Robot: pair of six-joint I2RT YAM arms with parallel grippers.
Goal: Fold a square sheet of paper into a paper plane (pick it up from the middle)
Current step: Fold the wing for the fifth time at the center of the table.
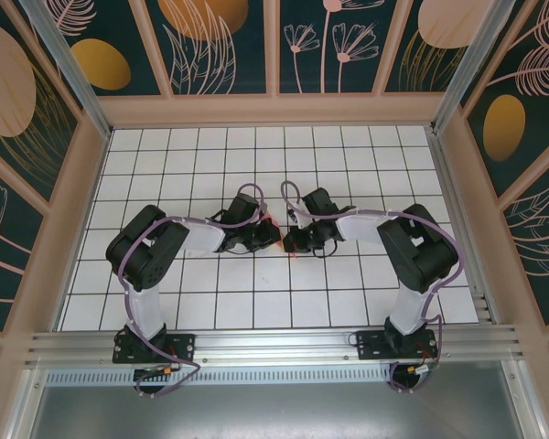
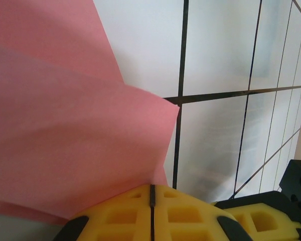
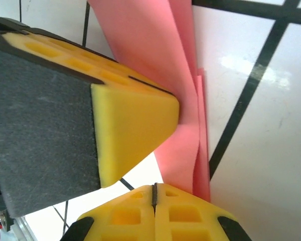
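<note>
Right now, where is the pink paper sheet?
Mid-table, between the two arms: the pink paper sheet is pinched by the left gripper and the right gripper, their tips nearly touching.

The pink sheet of paper (image 2: 65, 125), plain and unmarked, is folded into several close-lying layers with soft creases, one sharp corner jutting sideways, at the middle of the white, black-gridded desk (image 2: 215, 50).
</note>
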